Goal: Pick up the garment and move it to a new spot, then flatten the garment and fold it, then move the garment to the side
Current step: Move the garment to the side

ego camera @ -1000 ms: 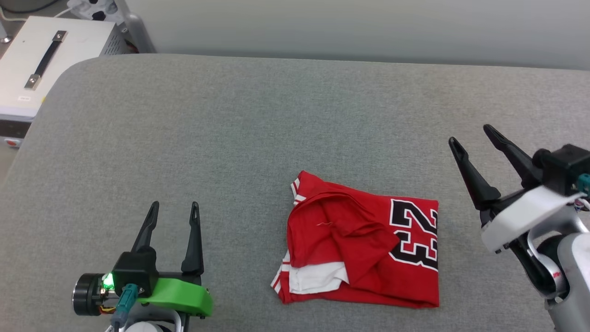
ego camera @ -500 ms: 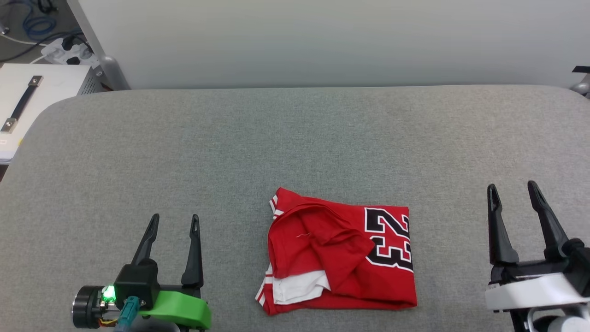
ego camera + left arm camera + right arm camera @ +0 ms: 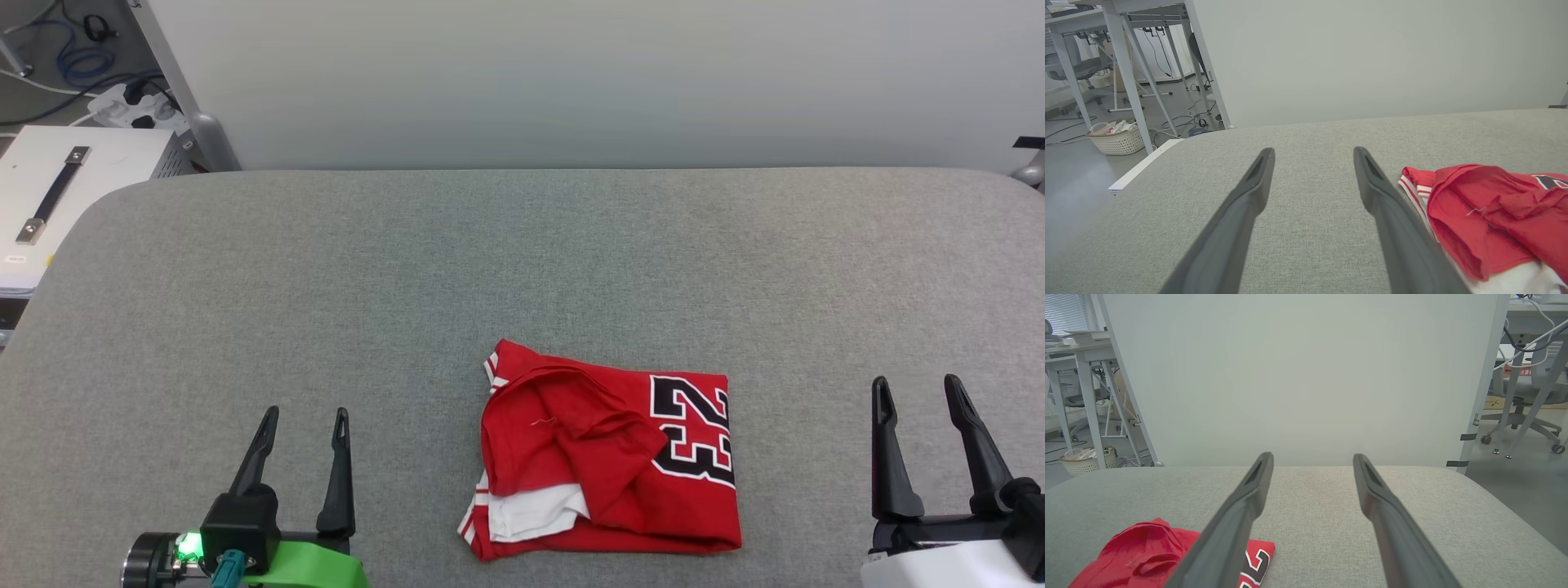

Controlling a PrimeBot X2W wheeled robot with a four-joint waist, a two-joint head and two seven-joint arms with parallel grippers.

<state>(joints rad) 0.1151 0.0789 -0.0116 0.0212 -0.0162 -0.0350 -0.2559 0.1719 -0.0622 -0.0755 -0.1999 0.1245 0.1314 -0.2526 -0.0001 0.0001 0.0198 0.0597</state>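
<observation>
At six o'clock on the grey tabletop (image 3: 522, 245), the garment (image 3: 608, 465) is lying folded, white sleeve showing. Left jaws at seven o'clock and right jaws at five o'clock are hovering spread wide, holding nothing, well apart from it.

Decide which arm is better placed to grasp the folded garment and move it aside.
Right, probably. Both claws are open and clear of the garment; the left claw faces its loose, layered sleeve edge, while the right claw faces a flat edge, easier to pinch.
</observation>
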